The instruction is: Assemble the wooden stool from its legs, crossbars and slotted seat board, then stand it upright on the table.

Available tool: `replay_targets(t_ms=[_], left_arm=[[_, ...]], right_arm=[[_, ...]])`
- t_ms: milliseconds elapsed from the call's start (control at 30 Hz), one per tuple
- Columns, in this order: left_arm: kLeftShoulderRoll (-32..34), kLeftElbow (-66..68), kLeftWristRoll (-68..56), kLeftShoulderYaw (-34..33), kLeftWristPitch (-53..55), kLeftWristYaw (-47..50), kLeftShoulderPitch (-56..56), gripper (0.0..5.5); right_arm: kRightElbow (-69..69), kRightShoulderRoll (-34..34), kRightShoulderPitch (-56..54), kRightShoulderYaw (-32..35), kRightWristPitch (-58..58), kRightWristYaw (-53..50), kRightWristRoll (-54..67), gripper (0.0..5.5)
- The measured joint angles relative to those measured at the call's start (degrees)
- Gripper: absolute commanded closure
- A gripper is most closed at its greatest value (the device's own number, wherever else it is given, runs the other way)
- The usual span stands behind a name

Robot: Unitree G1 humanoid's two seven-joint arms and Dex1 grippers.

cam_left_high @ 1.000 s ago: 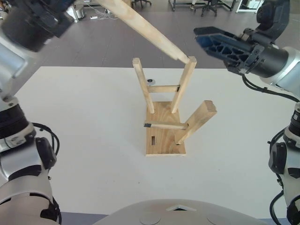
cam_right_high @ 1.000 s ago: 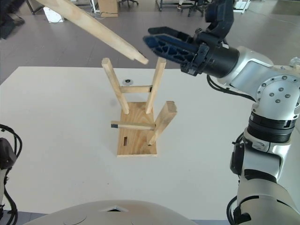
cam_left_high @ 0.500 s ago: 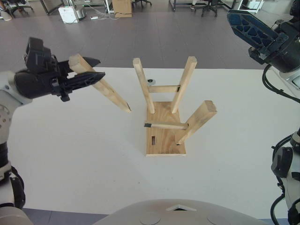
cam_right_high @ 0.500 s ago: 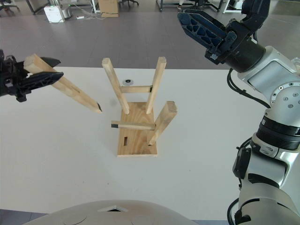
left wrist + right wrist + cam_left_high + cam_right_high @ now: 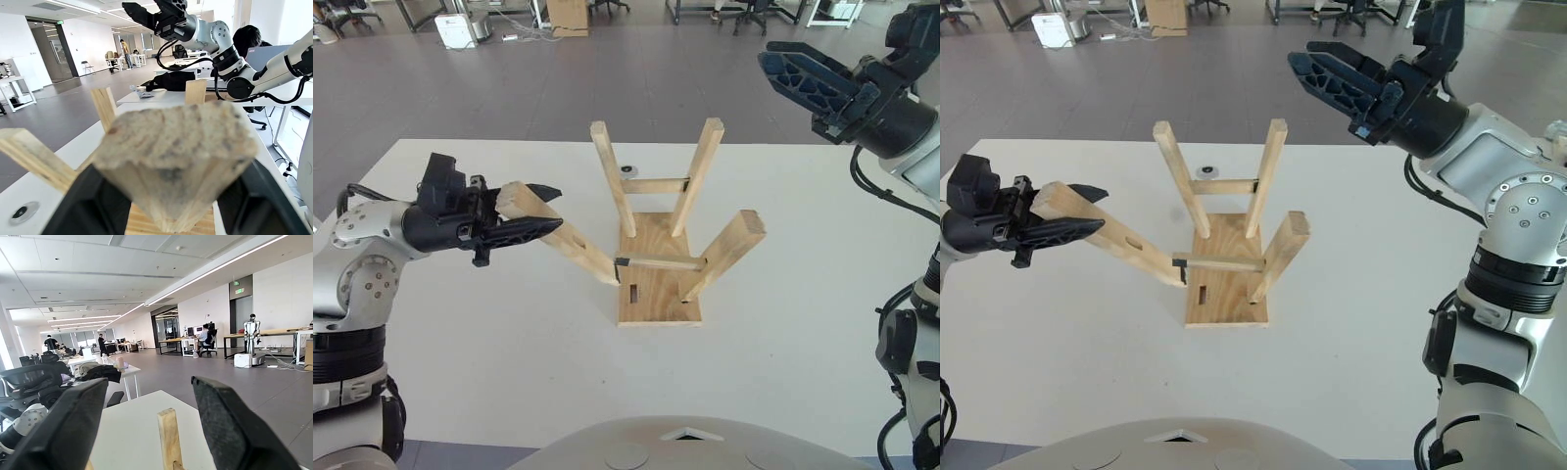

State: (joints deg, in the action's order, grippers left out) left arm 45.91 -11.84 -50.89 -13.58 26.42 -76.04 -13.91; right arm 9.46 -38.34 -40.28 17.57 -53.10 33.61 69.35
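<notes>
The left gripper [image 5: 538, 211] pinches the thick end of one loose pale wooden leg [image 5: 573, 247]. The leg slants down over the white worktop [image 5: 489, 333], its tip just beside the free end of the lower thin crossbar [image 5: 661, 262]. The flat slotted seat board [image 5: 658, 292] lies mid-worktop and carries three more legs: two [image 5: 612, 191] [image 5: 697, 176] joined by the second crossbar [image 5: 656, 184], and one tilted [image 5: 724, 255]. The right gripper [image 5: 1302, 56] is spread wide and empty above the far right edge.

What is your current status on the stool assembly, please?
Left gripper shut on fourth leg, tip near the crossbar free end. Right gripper open, raised at far right. Seat board flat, three legs in. Nothing blocking.
</notes>
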Motion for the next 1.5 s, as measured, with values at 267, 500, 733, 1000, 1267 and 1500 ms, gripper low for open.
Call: replay_targets(t_ms=[267, 500, 733, 1000, 1267, 1500], left_arm=[[-2.9, 0.0, 2.8, 4.6, -1.9, -1.2, -0.4, 3.46], [-3.5, 0.2, 6.5, 8.7, -3.1, -2.2, -3.6, 3.46], [-3.5, 1.6, 7.5, 9.8, -3.3, -4.6, -5.7, 3.46], [-3.5, 0.4, 7.7, 10.0, -3.0, -4.6, -6.1, 3.46], [-4.0, 2.0, 10.2, 11.6, -6.6, -5.9, -5.1, 3.46], [-4.7, 3.4, 10.6, 12.9, -8.0, -6.2, -5.9, 3.46]], right_arm=[[-1.2, 0.7, -1.6, -1.5, 0.3, 2.3, -2.1, 2.31], [-2.0, 0.9, -1.6, -1.6, 0.5, 3.5, -3.6, 2.31], [-2.2, 1.6, -1.6, -1.6, 1.7, 4.0, -4.5, 2.31], [-2.2, 1.6, -1.6, -1.6, 1.7, 4.5, -4.5, 2.31], [-2.2, 1.9, -1.6, -1.6, 1.7, 4.5, -4.6, 2.31], [0.7, 3.1, -0.6, -1.7, 1.5, 3.2, -3.7, 2.31]])
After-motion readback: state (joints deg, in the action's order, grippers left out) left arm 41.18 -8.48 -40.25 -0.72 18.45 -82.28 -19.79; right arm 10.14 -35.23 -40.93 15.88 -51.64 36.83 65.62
